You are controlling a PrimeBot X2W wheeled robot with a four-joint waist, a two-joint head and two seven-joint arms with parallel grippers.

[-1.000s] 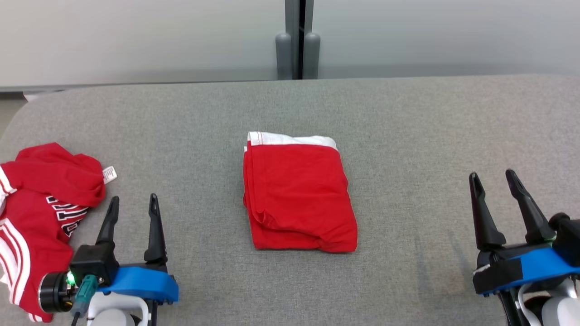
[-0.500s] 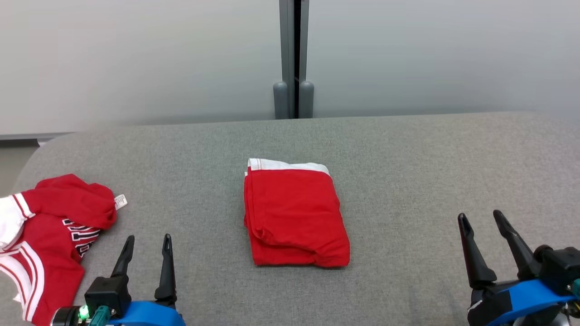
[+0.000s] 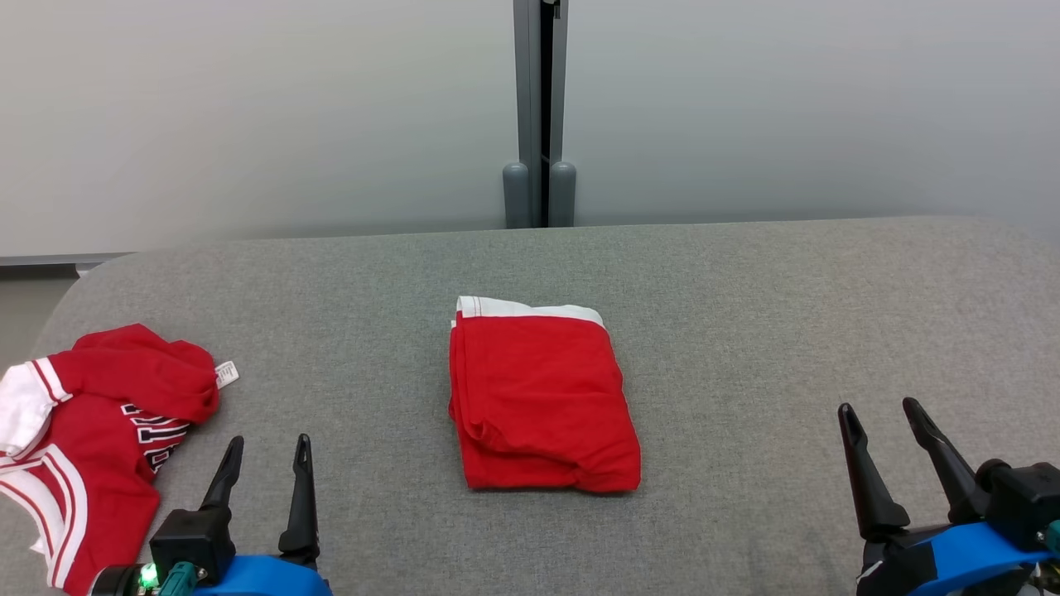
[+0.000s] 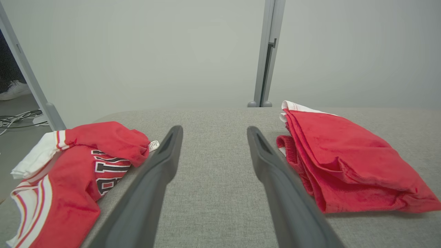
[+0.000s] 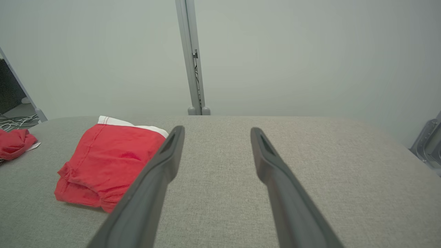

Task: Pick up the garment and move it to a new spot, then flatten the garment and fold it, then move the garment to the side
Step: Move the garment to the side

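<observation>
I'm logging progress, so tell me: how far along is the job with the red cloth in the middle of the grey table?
Done: the red fabric garment with a white waistband lies folded on the grey padded table. In hand: nothing; left gripper and right gripper are open and apart from it. Left: moving it aside.

The head camera looks forward and down from above the grey table (image 3: 745, 331), with the folded red garment (image 3: 542, 397) at frame centre. Each wrist camera sits low and close over the tabletop, facing the pale wall (image 4: 137, 51). Both catch that garment, at right in the left wrist view and at lower left in the right wrist view.
</observation>
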